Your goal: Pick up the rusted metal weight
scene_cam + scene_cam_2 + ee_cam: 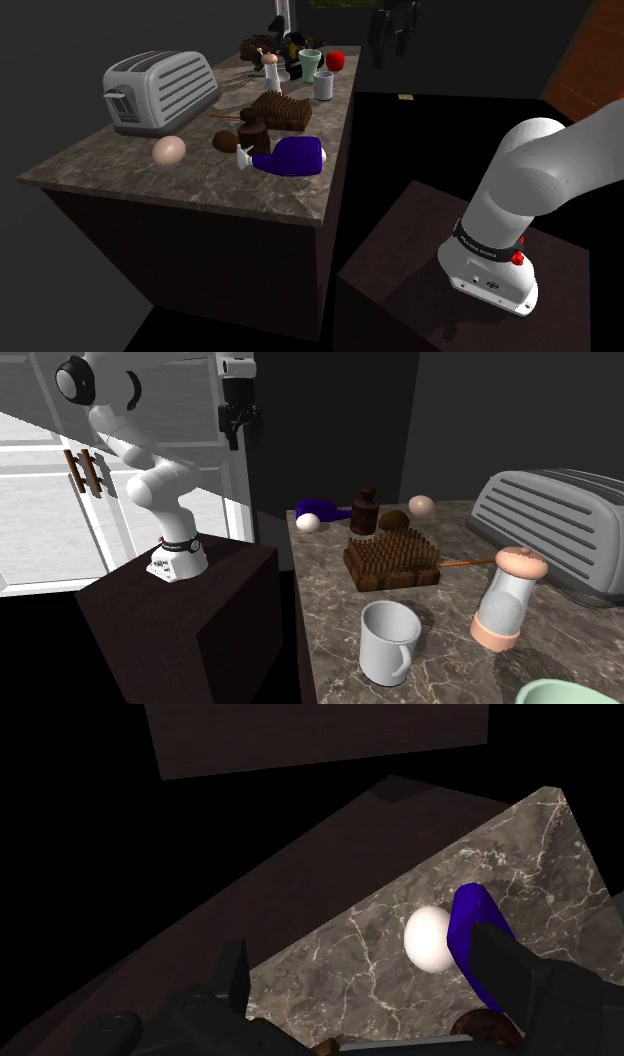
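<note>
The rusted weight [254, 135] [365, 510] is a small dark brown cylinder with a knob on top. It stands upright on the marble counter [120, 165], between a spiky brown block [281, 110] and a blue bottle [291, 156] lying on its side. My black gripper [240, 418] [393, 40] hangs high in the air, off the counter's edge and well away from the weight. In the wrist view the gripper [368, 979] is open and holds nothing, and beyond it are the blue bottle [470, 934] and a white egg [430, 939].
On the counter also stand a silver toaster [160, 90], an egg [169, 150], a brown oval lump [224, 142], a white mug [388, 642], a shaker [508, 597], a green cup [310, 62] and a red apple [335, 60]. A dark gap separates the counter from the stand [180, 612].
</note>
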### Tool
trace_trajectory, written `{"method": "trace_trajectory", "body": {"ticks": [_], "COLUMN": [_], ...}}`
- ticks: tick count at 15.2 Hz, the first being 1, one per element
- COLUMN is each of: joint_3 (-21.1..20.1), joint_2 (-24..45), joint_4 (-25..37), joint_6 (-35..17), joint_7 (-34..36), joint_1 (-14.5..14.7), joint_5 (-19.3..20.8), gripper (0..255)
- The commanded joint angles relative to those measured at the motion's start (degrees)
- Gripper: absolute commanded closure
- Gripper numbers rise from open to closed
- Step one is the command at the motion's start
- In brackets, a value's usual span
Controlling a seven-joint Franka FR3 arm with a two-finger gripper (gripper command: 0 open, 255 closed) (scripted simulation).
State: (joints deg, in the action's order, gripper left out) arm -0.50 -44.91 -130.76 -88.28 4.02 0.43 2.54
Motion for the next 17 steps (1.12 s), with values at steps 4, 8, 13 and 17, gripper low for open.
{"method": "trace_trajectory", "body": {"ticks": [4,8,13,17], "joint_3": [-1.36,-3.12,-5.17,-6.66], "joint_2": [5.78,13.81,24.25,32.84], "joint_4": [1.85,5.32,11.24,17.27], "joint_6": [-3.36,-7.24,-10.94,-12.88], "joint_7": [1.55,3.47,5.77,7.61], "joint_1": [0.59,1.27,2.01,2.63], "joint_5": [-1.23,-2.50,-3.44,-3.64], "gripper": [0,0,0,0]}}
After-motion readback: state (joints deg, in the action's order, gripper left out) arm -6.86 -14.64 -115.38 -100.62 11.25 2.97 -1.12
